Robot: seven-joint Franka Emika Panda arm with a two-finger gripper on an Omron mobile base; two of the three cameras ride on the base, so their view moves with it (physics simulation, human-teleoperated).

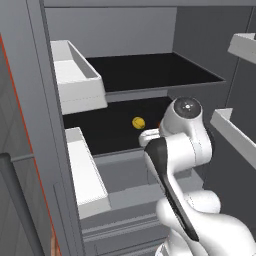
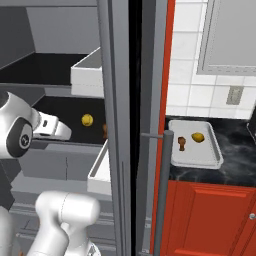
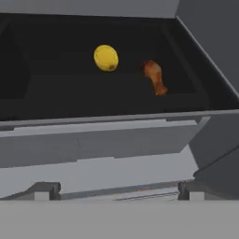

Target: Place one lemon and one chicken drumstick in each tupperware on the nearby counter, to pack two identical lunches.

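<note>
Flat, even rendered light with no clear source. The fridge shelf [image 3: 93, 93] is very dark, so the lemon [image 3: 106, 58] and drumstick [image 3: 154, 76] stand out brightly. Shadows are faint. All views are soft and slightly blurred; the tiled wall [image 2: 185, 75] looks brightest, perhaps mildly overexposed.

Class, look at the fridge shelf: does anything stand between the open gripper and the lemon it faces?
Nothing visible does. The gripper looks over the shelf's grey front lip at the lemon; the chicken drumstick lies beside it, apart, not in front.
</note>
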